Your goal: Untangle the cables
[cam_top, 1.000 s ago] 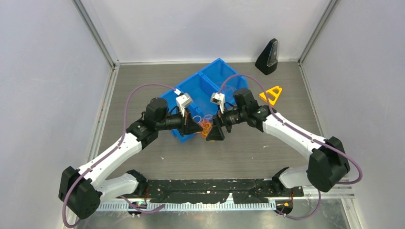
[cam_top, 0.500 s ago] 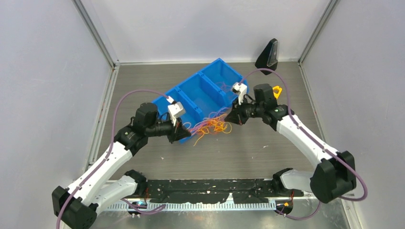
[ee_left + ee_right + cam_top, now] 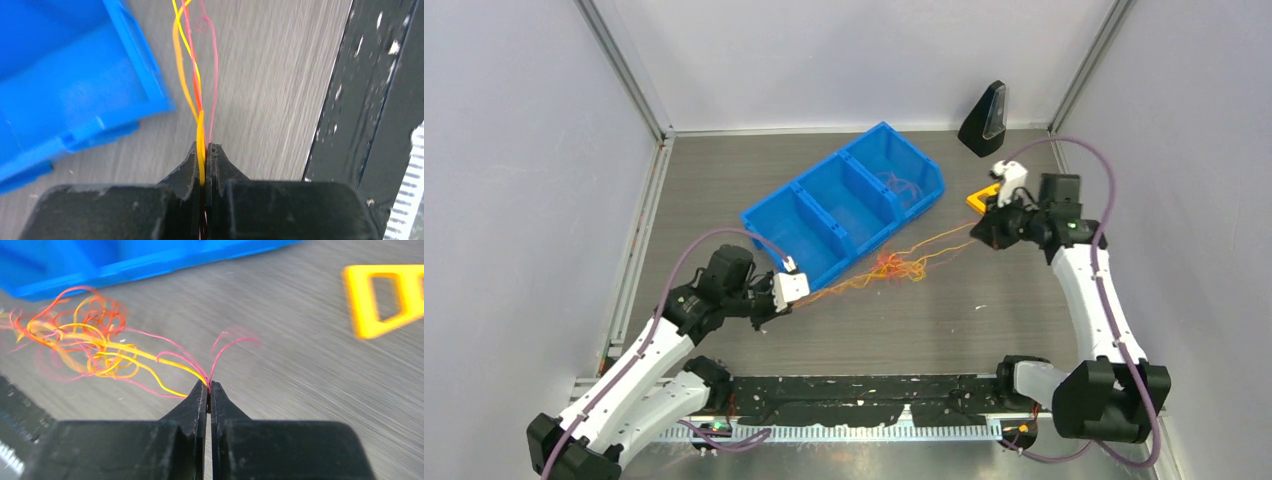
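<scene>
The cables point(image 3: 894, 265) are thin orange, yellow, red and pink strands stretched across the table, with a tangled knot near the middle. My left gripper point(image 3: 776, 297) is at their near-left end, shut on several strands point(image 3: 200, 125) that run up between its fingertips point(image 3: 205, 146). At the far-right end my right gripper point(image 3: 977, 232) is shut on the cables too; pink and yellow strands point(image 3: 175, 360) leave its tips point(image 3: 208, 385) toward the knot point(image 3: 85, 335). A few loose strands point(image 3: 904, 185) lie in the blue bin's right compartment.
A blue three-compartment bin point(image 3: 844, 205) sits diagonally behind the stretched cables. A yellow triangular piece point(image 3: 981, 196) lies beside the right gripper. A black wedge-shaped object point(image 3: 986, 118) stands at the back right. White walls enclose the table.
Both arms have pulled apart, the left toward the near left and the right toward the far right. The right gripper has shut on the cables. The bundle is drawn out into a long line.
</scene>
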Controlling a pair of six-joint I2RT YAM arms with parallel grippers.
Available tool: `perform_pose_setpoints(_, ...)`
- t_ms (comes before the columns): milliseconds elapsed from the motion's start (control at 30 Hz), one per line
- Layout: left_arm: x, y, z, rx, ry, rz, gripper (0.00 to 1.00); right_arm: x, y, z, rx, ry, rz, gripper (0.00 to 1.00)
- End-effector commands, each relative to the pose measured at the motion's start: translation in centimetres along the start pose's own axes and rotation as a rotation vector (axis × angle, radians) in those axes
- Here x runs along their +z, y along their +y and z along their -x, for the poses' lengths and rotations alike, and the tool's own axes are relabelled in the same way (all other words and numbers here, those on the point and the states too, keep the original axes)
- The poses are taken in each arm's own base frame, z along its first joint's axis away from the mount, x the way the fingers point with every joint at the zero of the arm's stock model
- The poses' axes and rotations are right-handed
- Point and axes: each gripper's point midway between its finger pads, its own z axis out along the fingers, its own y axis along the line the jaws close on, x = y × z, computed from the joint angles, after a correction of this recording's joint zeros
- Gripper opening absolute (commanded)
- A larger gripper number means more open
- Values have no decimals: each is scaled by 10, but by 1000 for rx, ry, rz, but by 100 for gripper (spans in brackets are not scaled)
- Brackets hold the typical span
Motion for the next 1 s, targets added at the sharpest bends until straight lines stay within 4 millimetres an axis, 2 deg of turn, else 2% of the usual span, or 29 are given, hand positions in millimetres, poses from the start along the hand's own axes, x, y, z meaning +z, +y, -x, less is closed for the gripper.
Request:
perform_pose_setpoints(0,-9,-14,-67,79,239,-38,0,-43,-47,34,-98,-65,-188,5)
perform_pose_setpoints(267,-7,-11,-120,167,415,-26,0,-69,-83,58,-87,-121,-281,5)
perform_pose_setpoints(333,-5,-9,-124,173,423,-16,0,-74,-86,66,-79,-143,-286,6)
perform_pose_setpoints(400,-1,-10,-116,162,382,-22,0,-72,-74,74,-67,-173,-208,5)
perform_pose_setpoints(500,2,-13,-75,98,249,-53,0,-67,-39,81,-52,-211,-38,5)
perform_pose_setpoints(533,2,-14,-58,72,198,-66,3,-65,-18,82,-53,-219,50,5)
perform_pose_setpoints(567,1,-15,-41,47,149,-80,16,-64,-8,81,-54,-219,90,5)
perform_pose_setpoints(600,-1,-19,-24,28,100,-106,33,-63,13,82,-69,-222,160,5)
perform_pose_setpoints(667,-9,-22,15,1,-3,-133,57,-63,42,83,-100,-226,239,5)
perform_pose_setpoints(800,-29,-3,98,-94,-249,-42,84,-65,92,83,-148,-241,353,5)
perform_pose_setpoints(900,-41,16,159,-73,-411,54,90,-63,124,81,-164,-249,432,5)
perform_pose_setpoints(967,-38,20,186,-73,-450,72,90,-61,138,79,-167,-249,470,5)
